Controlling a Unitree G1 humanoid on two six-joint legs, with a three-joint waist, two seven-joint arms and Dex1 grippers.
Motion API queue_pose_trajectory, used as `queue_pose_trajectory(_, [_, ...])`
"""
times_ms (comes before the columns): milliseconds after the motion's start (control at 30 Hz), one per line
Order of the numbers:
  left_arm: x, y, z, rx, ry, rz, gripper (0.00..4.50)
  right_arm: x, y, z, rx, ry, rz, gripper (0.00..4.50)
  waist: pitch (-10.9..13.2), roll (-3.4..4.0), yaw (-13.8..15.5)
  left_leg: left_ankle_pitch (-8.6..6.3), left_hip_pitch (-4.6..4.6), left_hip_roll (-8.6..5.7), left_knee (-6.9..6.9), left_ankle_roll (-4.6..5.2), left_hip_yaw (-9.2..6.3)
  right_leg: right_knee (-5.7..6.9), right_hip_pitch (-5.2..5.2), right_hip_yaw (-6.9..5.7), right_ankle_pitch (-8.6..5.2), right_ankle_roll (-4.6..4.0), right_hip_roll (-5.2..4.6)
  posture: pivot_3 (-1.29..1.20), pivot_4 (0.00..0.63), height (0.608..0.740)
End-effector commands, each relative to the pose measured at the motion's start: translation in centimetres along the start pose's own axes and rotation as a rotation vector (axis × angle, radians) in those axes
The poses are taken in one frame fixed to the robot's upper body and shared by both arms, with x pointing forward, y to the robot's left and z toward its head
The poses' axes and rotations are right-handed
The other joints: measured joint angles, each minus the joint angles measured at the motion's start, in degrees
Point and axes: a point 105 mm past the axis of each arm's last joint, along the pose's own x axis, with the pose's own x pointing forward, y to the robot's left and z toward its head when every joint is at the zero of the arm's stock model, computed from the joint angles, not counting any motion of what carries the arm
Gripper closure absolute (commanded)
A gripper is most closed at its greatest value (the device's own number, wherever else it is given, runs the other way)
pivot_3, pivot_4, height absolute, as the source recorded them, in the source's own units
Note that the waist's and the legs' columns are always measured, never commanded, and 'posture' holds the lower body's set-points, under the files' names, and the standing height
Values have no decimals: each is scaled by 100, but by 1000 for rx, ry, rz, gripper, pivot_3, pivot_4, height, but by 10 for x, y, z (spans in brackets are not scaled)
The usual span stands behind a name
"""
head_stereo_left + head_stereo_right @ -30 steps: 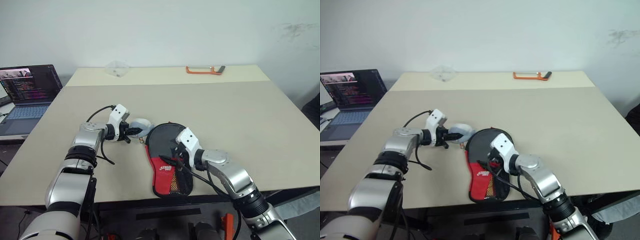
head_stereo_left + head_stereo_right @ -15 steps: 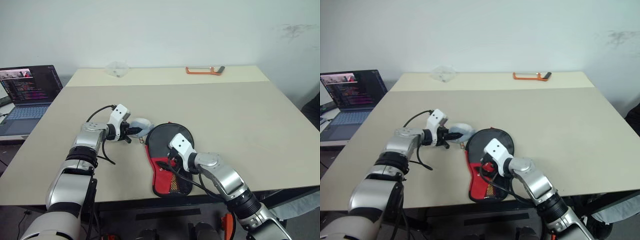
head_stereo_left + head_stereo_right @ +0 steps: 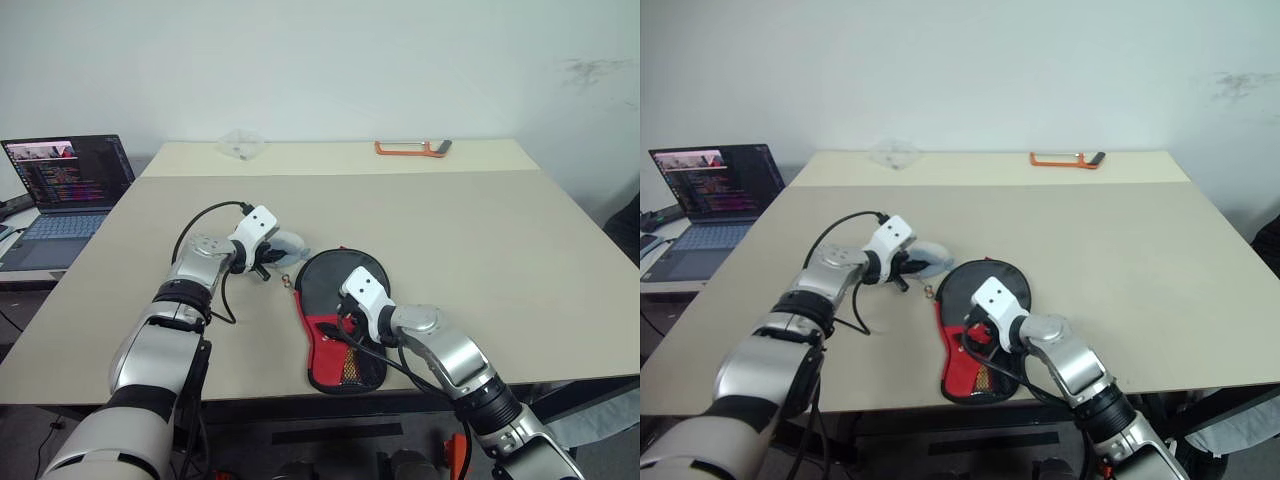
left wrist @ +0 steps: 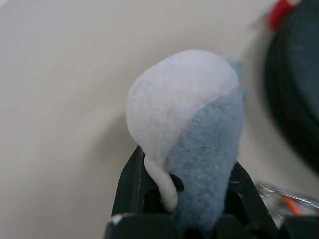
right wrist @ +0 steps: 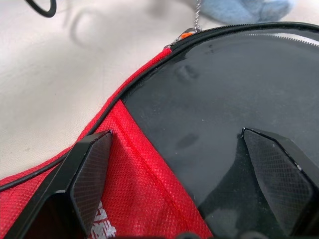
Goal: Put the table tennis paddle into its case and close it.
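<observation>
Plainly, left gripper (image 4: 182, 209) on plush charm (image 4: 187, 127) (right gripper (image 5: 184, 194) wide over case (image 5: 144, 199))

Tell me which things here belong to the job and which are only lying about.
For the job:
- paddle, lying in the case
- case, zipped shut
- left gripper, shut on the plush charm
- right gripper, open over the case

Lying about:
- laptop
- orange tool
- clear wrapper
</observation>
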Motion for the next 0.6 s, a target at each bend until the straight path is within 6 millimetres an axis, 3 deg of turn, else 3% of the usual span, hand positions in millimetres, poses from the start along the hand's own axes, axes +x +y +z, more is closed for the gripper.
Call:
queue_pose_trajectory(33, [1, 13, 22, 111, -22, 94, 3907, 4, 5, -52, 109, 181, 9, 0, -4, -5, -2, 0, 0, 0, 0, 0, 1, 1, -1, 1, 1, -2, 0, 0, 150, 740])
queue_pose_trajectory(267, [15, 8, 80, 371, -99, 217, 3908, 9, 8, -62, 158, 216, 17, 0, -12, -16, 2, 0, 0, 0, 0, -1, -1, 1, 0, -1, 0, 1, 0, 0, 150, 740])
queue_pose_trajectory(400, [19, 2, 104, 453, -139, 262, 3908, 9, 11, -65, 167, 224, 22, 0, -12, -15, -10, 0, 0, 1, 0, -1, 1, 2, 9, 0, -4, 8, 1, 0, 150, 740])
queue_pose_trajectory(600, [30, -28, 144, 621, -226, 260, 3908, 8, 24, -75, 166, 257, 63, 0, -14, -15, 4, 0, 1, 1, -2, -2, -4, -2, 31, -4, -13, 23, 4, 0, 150, 740])
